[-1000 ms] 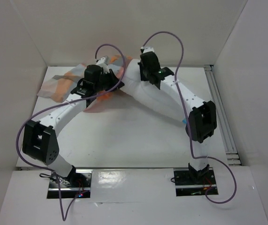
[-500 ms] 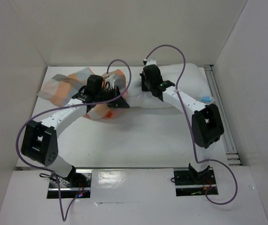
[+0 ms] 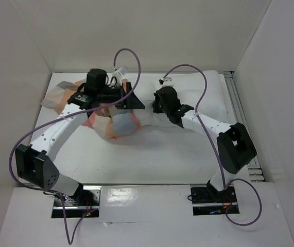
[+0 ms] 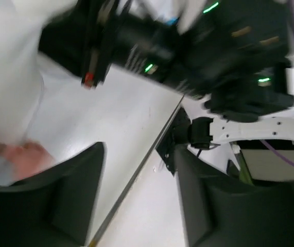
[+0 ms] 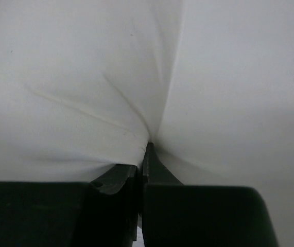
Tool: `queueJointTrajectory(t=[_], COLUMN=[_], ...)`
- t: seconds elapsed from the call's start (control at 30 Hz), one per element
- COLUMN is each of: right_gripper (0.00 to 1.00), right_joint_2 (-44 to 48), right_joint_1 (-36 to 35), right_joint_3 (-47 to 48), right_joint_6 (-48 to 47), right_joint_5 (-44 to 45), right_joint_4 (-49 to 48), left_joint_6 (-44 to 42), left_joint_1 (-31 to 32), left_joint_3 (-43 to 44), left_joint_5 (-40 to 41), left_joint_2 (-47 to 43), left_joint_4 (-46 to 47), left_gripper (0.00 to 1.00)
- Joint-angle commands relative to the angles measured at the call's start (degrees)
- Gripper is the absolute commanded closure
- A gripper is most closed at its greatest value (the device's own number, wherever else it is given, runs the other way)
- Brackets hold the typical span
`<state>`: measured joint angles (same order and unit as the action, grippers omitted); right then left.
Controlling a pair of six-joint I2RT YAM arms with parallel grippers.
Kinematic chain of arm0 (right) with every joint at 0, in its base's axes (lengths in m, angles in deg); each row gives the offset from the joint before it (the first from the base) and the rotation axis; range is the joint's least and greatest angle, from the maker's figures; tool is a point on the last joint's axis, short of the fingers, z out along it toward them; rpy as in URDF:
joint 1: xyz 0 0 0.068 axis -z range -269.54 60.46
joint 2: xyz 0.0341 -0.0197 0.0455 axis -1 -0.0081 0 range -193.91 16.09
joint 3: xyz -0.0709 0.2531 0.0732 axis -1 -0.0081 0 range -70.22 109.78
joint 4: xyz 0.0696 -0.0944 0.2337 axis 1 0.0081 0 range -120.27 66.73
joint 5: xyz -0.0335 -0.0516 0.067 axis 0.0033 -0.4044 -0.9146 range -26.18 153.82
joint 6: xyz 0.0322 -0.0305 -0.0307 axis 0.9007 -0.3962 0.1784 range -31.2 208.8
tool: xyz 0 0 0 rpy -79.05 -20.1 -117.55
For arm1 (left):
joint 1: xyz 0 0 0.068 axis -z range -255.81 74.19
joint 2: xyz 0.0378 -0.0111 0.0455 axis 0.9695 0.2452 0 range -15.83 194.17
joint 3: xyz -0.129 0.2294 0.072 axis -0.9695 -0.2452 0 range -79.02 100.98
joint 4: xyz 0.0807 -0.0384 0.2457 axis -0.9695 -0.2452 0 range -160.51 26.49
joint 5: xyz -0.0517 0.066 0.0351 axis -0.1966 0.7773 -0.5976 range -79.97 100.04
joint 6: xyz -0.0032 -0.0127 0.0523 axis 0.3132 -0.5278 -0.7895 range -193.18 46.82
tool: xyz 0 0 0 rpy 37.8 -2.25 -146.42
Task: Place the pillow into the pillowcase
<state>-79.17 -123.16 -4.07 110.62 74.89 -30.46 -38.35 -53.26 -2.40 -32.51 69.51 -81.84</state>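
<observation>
With the right gripper [image 5: 142,152] clamping a fold of the plump white rectangular pillow [image 5: 85,77] at the top view's upper middle and the left gripper [image 4: 140,152] hanging open, empty, above the orange-blue-grey checked fabric pillowcase [image 3: 118,125] just left, you are probably needing a hem grip before pushing.

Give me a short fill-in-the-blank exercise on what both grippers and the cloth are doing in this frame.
1. The right gripper is ___ on a fold of the white pillow.
2. The left gripper has its jaws ___, with nothing between them.
3. The checked pillowcase lies on the ___ arm's side of the table.
Missing words: shut; open; left.
</observation>
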Motion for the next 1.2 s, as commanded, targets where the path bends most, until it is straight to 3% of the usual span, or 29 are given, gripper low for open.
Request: queueJointTrajectory(t=[0.0,0.07,0.13,0.2,0.23,0.3,0.4,0.53,0.73,0.8,0.97,1.17], right_gripper=[1.0,1.0,1.0,1.0,1.0,1.0,1.0,1.0,1.0,1.0,1.0,1.0], right_joint_2=[1.4,2.1,2.8,3.3,3.3,4.5,5.0,5.6,6.1,6.1,6.1,5.6], right_joint_1=[-3.0,-3.7,-5.1,-5.9,-6.4,-7.0,-7.6,-8.8,-8.8,-9.4,-9.4,-9.4], right_joint_3=[-2.5,-2.5,-3.1,-4.5,-5.5,-6.4,-7.6,-7.6,-8.2,-8.2,-8.2,-8.2], right_joint_6=[2.6,2.6,2.0,2.0,2.0,2.6,3.2,3.2,3.2,3.2,2.7,2.7], right_joint_5=[-3.1,-2.2,-0.7,-0.2,0.3,0.4,1.0,2.0,3.1,3.1,3.6,3.6], right_joint_4=[1.1,1.1,1.6,1.6,1.6,1.6,1.6,2.4,3.5,3.5,4.1,4.1], left_joint_6=[-4.4,-4.4,-3.2,-3.8,-3.8,-4.5,-4.5,-3.9,-3.4,-2.7,-1.7,-3.7], left_joint_1=[-3.2,-5.8,-7.2,-7.3,-7.3,-7.3,-7.3,-6.6,-4.3,-4.3,-3.7,-3.7], left_joint_3=[6.1,6.9,8.7,12.9,14.2,17.1,21.1,27.3,30.2,30.2,30.9,32.7], left_joint_5=[-2.4,-0.7,5.0,11.7,20.5,29.0,33.7,38.9,43.6,44.4,46.2,43.7], left_joint_2=[-5.2,-5.2,-5.2,-1.5,-0.1,4.5,9.6,19.8,25.4,26.2,24.4,22.6], left_joint_4=[-5.1,-5.8,-8.1,-11.8,-15.0,-15.6,-16.9,-19.3,-19.5,-20.1,-20.1,-18.3], left_gripper=[0.35,0.54,0.54,0.38,0.38,0.34,0.25,0.26,0.3,0.33,0.72,0.94])
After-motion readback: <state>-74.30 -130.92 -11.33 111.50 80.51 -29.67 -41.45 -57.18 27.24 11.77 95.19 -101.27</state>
